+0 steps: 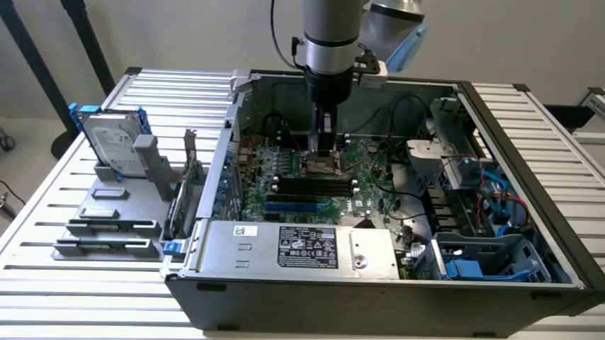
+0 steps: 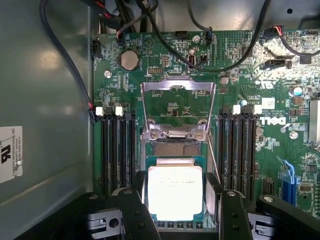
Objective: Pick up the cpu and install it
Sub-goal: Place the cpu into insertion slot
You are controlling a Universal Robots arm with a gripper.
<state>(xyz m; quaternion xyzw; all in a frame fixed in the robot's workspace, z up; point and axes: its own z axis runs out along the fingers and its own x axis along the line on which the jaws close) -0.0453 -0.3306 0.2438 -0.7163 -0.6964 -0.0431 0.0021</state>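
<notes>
Arm point(image 1: 331, 42) reaches straight down into the open computer case point(image 1: 378, 297), which stands on the slatted desk point(image 1: 57, 212). The jaws sit low over the middle of the green circuit board point(image 1: 312, 191).

Jaws: set part-way apart and closed on the cpu point(image 2: 175, 192). The two dark fingers point(image 2: 134, 215) bear on opposite edges of the chip. Its silvery top faces the wrist camera, with a thin green rim showing round it. The chip looks level, not tilted.

Position of cpu: in the jaws, directly over the socket point(image 2: 172, 147). It covers the nearer part of the socket, and a strip of the pin field shows past its far edge. Whether the chip touches the socket: cannot tell.

Socket's metal hold-down frame point(image 2: 177, 92) is flipped up and back, lying open over the board. A thin wire lever point(image 2: 212, 150) runs along one side of the socket.

Dark memory slots point(image 2: 117, 150) flank the socket on both sides, with white clips at their ends. A round battery point(image 2: 129, 60) lies on the board beyond the frame. Black cables point(image 2: 165, 40) cross the board's far edge.

Exterior view's left, outside the case: a grey holder point(image 1: 113, 237) on the desk, with a hard drive point(image 1: 112, 145) on blue rails standing upright in it and small grey blocks point(image 1: 109, 193) lying in front of the drive. All are well apart from the jaws. A silver labelled box point(image 1: 302, 248) sits at the end of the case nearest the camera.
</notes>
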